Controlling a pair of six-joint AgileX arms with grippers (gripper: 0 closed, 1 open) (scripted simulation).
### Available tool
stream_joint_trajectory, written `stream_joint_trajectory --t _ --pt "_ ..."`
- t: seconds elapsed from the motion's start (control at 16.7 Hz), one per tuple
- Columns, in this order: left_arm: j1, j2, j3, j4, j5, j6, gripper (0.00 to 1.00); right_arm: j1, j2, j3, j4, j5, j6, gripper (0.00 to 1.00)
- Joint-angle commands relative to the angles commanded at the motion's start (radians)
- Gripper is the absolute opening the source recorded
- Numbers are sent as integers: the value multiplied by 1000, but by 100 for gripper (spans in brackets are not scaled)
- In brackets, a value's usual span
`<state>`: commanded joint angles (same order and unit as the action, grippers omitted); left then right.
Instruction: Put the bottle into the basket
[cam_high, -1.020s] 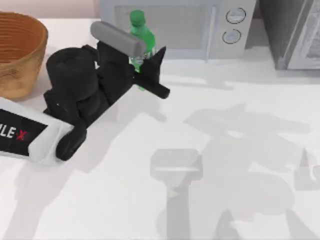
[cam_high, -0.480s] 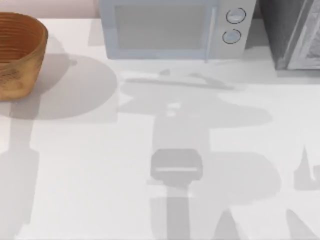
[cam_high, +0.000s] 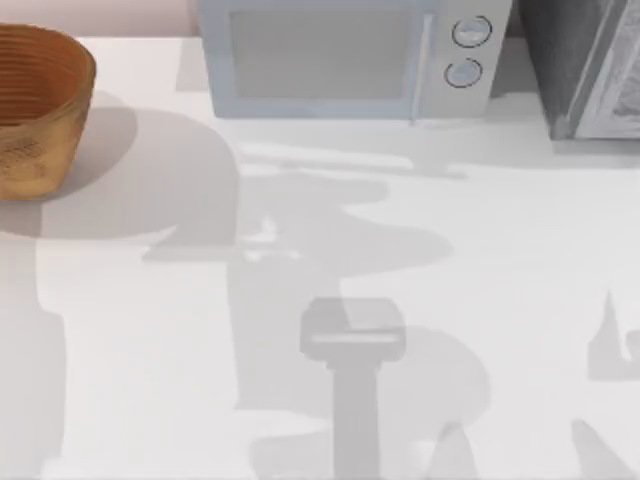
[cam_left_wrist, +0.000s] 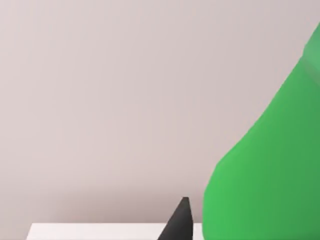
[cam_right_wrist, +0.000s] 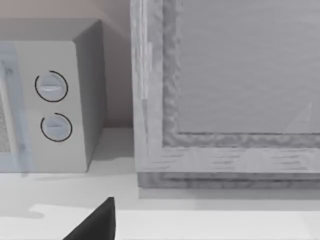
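the left arm's finger (cam_left_wrist: 179, 222) is matte black, a slim wedge that narrows to a sharp point, its faces flat and plain with no screws, cables or markings on the part that shows. the right arm's finger (cam_right_wrist: 97, 223) is the same matte black, a broader sloped wedge with a straight edge and smooth, unmarked faces.

No text, brand or number can be read. The microwave (cam_high: 345, 58) has 2 unmarked dials (cam_right_wrist: 51, 86).
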<state>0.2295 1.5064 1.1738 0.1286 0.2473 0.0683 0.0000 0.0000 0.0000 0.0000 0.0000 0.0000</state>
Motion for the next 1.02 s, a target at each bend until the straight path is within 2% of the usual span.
stream_joint_trajectory --t 0.24,0.66,0.9,1.02 --pt "-6 22 4 18 -4 1 0 0 0 0 0 0 0 100" --pt "-30 199 32 169 -26 -6 0 0 0 0 0 0 0 100" --pt "-31 204 33 173 -27 -6 0 0 0 0 0 0 0 100" --pt "-31 204 33 173 -27 -6 15 0 0 0 0 0 0 100"
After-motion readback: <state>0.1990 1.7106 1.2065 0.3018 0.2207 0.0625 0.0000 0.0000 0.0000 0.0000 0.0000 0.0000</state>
